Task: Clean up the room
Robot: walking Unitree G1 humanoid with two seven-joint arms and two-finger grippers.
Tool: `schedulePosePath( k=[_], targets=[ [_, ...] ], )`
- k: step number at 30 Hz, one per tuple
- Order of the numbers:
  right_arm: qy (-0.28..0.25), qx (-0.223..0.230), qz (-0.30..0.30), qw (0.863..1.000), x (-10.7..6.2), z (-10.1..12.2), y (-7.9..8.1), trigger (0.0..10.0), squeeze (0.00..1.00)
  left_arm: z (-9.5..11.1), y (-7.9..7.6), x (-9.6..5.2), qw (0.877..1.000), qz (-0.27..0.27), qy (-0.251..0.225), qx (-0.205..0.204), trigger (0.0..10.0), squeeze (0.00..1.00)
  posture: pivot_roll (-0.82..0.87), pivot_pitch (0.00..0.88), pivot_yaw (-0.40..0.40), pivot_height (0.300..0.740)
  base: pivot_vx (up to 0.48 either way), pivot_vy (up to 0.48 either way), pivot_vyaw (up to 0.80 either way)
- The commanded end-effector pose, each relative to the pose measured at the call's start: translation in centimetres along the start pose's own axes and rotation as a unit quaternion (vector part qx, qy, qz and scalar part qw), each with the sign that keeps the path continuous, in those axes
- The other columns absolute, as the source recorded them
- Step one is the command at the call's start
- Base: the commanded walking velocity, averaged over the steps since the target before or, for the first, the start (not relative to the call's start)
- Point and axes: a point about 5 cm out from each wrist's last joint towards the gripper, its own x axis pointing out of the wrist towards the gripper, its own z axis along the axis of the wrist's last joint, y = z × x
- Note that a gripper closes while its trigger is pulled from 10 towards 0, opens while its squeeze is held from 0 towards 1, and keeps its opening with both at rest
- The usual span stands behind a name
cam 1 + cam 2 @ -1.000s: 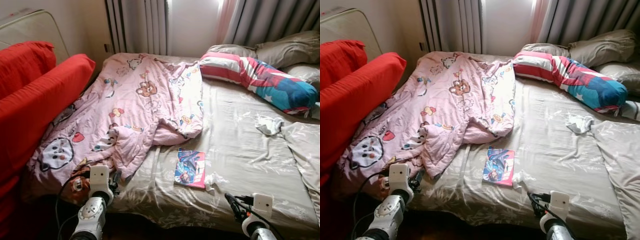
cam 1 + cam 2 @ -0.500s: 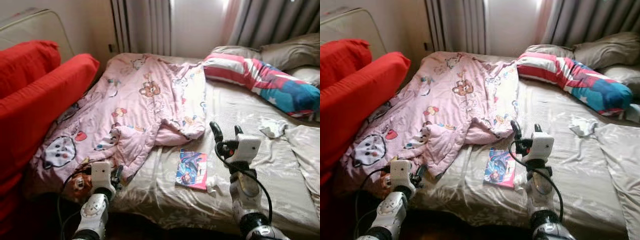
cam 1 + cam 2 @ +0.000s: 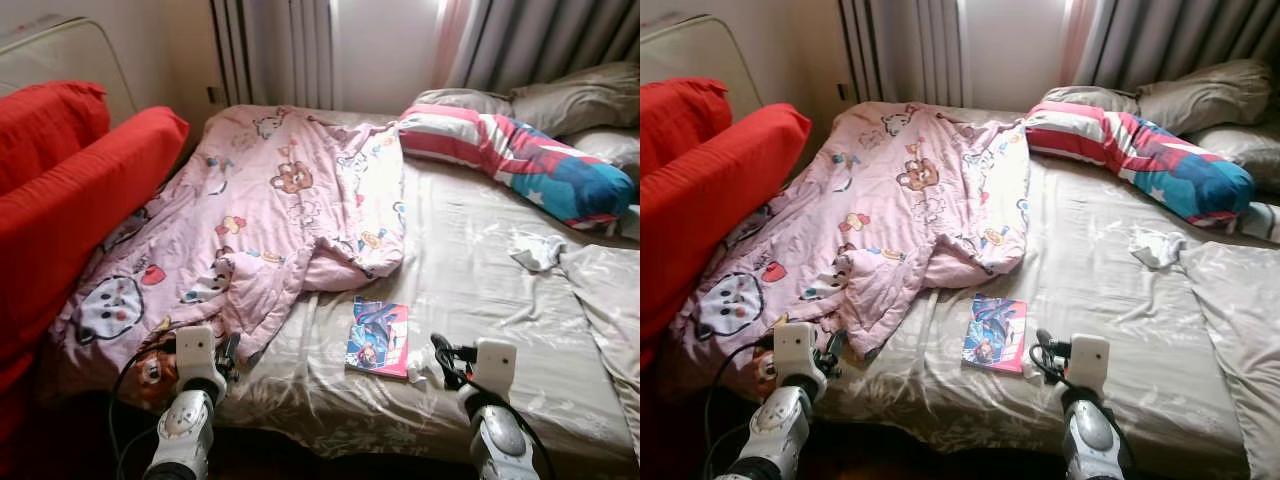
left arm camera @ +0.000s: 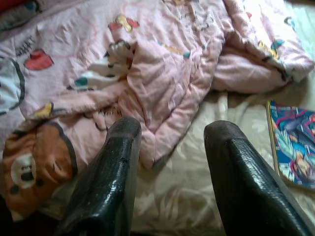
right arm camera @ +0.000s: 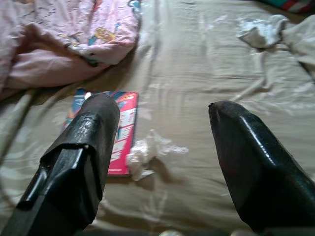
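**Pincers low at the foot of the bed, both open and empty**

You are looking down at a bed (image 3: 480,290) with a beige sheet. A pink cartoon-print quilt (image 3: 260,210) lies crumpled over the left half of the frame, its lower edge hanging toward the bed's near side. A red cushion (image 3: 70,200) leans at the far left. Across the upper right of the frame you have a striped red, white and blue bolster (image 3: 520,155) in front of grey pillows (image 3: 570,100), with curtains (image 3: 290,50) behind.

Your items to tidy sit in the lower centre of the frame: a colourful book (image 3: 380,337) lies flat on the sheet just below the quilt's fold, and a crumpled white tissue (image 5: 150,150) lies just beside its right edge, touching or nearly so. Another crumpled white cloth (image 3: 538,250) lies at mid right, well apart from the book.

Your left pincer (image 4: 170,147) hovers at the lower left over the quilt's hanging corner, fingers spread with nothing between them. Your right pincer (image 5: 162,123) is at the lower right near the bed's edge, fingers wide apart and empty, aimed over the tissue and the book's edge; in the head view it sits just right of the tissue.
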Motion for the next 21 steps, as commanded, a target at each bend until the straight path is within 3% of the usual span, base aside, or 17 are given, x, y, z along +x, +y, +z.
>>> schedulePosePath(
  k=[1,15,21],
  targets=[
    [0.0,-0.001,-0.009,1.0,-0.2,-0.2,-0.4,10.0,0.0,-0.6,0.5,-0.3,1.0,0.008,0.015,-0.001,10.0,0.0,-0.04,0.0,-0.031,0.74,0.0,0.0,0.0],
    [0.069,0.037,-0.026,0.997,-0.3,-1.5,-1.2,10.0,0.0,-0.5,-0.4,0.0,0.999,-0.02,0.026,0.004,10.0,0.0,-0.03,0.001,-0.031,0.74,0.0,0.0,0.0],
    [0.077,0.046,-0.027,0.996,-0.1,-1.4,-1.5,10.0,0.0,-0.5,-0.6,0.0,0.999,-0.023,0.026,-0.001,10.0,0.0,-0.03,0.009,-0.031,0.74,0.268,0.0,0.0]
  ],
)
